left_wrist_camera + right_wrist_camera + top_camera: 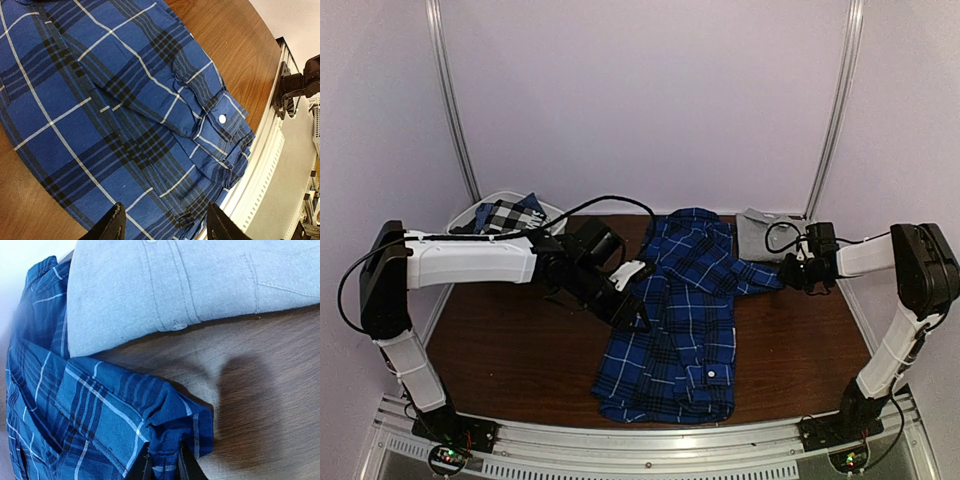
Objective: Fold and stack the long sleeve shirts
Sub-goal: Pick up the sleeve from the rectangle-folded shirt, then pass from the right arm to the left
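Note:
The royal-blue plaid shirt point(685, 320) lies partly folded in the middle of the wooden table point(520, 350). It fills the left wrist view point(100, 100), cuff button up. My left gripper point(635, 318) is open just above its left edge, holding nothing. My right gripper point(798, 272) is shut on a pinched edge of the blue plaid shirt point(165, 430) at its upper right. The plain grey shirt point(760, 235) lies folded at the back right, also in the right wrist view point(190, 285). The black-and-white check shirt point(505, 215) sits in the basket.
A white plastic basket point(470, 212) stands at the back left corner. A metal rail point(650, 440) runs along the table's near edge. Bare wood lies left of the blue shirt and at the right front.

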Available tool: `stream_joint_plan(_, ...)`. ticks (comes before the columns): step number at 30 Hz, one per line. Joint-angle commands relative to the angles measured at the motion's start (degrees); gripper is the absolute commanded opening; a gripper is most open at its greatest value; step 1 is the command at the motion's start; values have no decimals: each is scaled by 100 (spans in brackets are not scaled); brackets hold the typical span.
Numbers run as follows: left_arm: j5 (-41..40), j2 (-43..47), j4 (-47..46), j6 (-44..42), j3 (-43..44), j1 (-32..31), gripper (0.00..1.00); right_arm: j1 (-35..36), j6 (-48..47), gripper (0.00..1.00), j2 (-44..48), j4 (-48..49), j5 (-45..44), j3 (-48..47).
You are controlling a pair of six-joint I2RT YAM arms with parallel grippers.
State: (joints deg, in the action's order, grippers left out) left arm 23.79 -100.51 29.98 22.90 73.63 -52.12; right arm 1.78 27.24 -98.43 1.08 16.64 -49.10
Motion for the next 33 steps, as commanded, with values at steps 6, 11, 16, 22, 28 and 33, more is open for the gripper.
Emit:
stream_joint_plan(6, -207, 84, -368, 164, 193, 87, 54, 42, -15, 0, 470, -220, 254, -163)
stream_joint_plan(11, -278, 156, -598, 318, 247, 143, 54, 351, 6, 0, 1081, -511, 405, -372)
stream_joint_plan(16, -261, 219, -879, 391, 343, 190, 54, 849, -7, 0, 1694, -764, 608, -839)
stream_joint_plan(22, -468, 381, -1214, 298, 544, 220, 54, 1594, -280, 0, 1893, -999, 884, -1557)
stream_joint_plan(28, -1022, 389, -1305, 7, 885, 294, 60, 2345, -466, 0, 1457, -1178, 843, -2142)
stream_joint_plan(33, -1600, 197, -1319, -382, 1255, 299, 65, 2612, -185, 0, 1114, -939, 1122, -2249)
